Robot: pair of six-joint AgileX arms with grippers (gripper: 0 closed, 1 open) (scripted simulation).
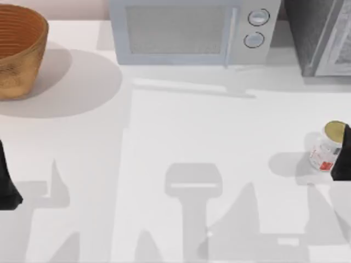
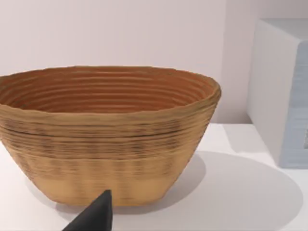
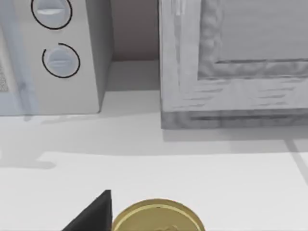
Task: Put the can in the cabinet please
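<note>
Nearest, at the table's (image 1: 175, 137) right edge: my right gripper (image 1: 343, 156) against the can (image 1: 328, 147); whether its claw is wide, narrow or gripping I cannot tell. The can stands upright, gold lid up, well short of the cabinet (image 1: 318, 35). Left edge: my left arm parked. Farther back: basket (image 1: 19, 49) at left, microwave (image 1: 192, 30) centre, cabinet far right, door closed.
</note>
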